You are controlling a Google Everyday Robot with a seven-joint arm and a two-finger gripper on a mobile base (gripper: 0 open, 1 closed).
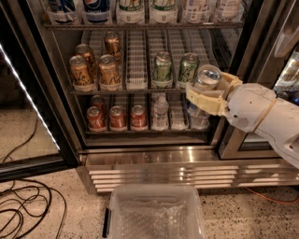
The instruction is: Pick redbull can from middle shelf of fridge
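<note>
The redbull can, slim and silvery with a shiny top, is held in my gripper at the right end of the middle shelf, just in front of the shelf edge. The cream fingers wrap around the can's body. My white arm comes in from the right. Gold cans stand on the left of that shelf and two green cans in the middle. The fridge stands open, with its steel louvred base below.
The lower shelf holds red cans and water bottles. Large bottles line the top shelf. A clear plastic bin sits on the floor in front. Black cables lie at left. The open door stands at left.
</note>
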